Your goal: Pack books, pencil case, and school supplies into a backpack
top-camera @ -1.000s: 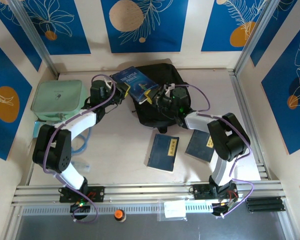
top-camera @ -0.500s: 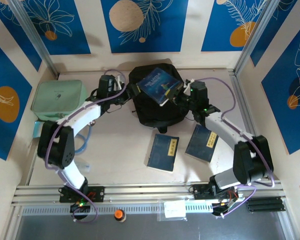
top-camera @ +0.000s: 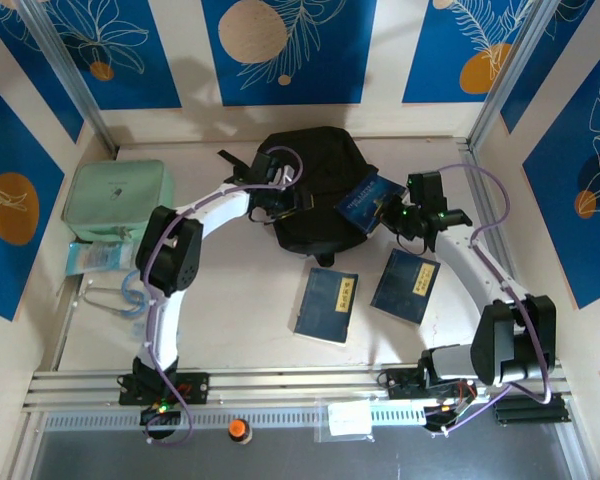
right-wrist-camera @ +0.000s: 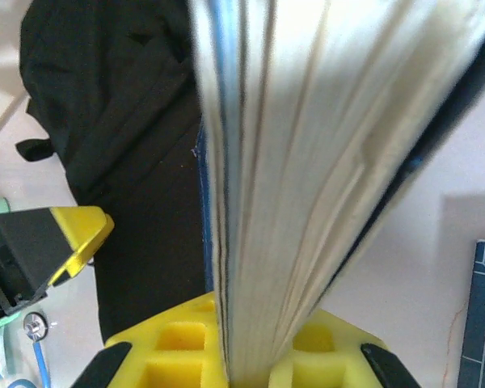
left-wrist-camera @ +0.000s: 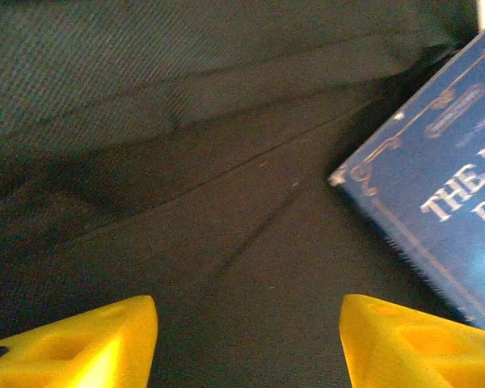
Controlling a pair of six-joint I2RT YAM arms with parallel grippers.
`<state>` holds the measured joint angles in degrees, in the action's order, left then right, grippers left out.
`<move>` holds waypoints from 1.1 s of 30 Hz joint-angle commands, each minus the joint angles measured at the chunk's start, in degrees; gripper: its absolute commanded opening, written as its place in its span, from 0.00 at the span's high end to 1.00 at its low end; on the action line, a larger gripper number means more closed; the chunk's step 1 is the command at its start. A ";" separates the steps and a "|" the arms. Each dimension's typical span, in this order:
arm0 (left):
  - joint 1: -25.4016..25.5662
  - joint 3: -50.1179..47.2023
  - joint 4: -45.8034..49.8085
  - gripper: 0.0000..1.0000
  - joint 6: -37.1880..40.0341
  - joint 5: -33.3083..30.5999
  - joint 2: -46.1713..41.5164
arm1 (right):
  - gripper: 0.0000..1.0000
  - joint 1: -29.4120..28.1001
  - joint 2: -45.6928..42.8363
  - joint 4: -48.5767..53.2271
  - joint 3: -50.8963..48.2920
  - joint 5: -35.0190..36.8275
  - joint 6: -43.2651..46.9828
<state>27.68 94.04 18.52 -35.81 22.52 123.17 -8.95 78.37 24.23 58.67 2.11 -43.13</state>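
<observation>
My left end effector (top-camera: 280,196) has let go of the Little Prince book (top-camera: 366,199), and its fingers now stand apart over the backpack (top-camera: 315,160). My right end effector (top-camera: 390,212) stays clamped on that book, which has shifted from the backpack's middle to its right edge. The two plain books (top-camera: 327,305) lie unmoved on the tabletop (top-camera: 240,290).

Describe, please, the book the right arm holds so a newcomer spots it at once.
Find the black backpack, far middle of the table. At its right edge the right tool grips a blue book. Unlike the two plain books lying flat nearer, its cover bears large white lettering.
</observation>
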 commanded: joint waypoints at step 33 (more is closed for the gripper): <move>11.00 -17.20 11.88 0.38 41.90 -13.86 -26.08 | 1.00 2.74 2.90 -2.28 7.49 -12.09 2.37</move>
<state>37.69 74.74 26.50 -0.64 11.22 95.70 -7.05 83.37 22.28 67.59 -9.15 -40.93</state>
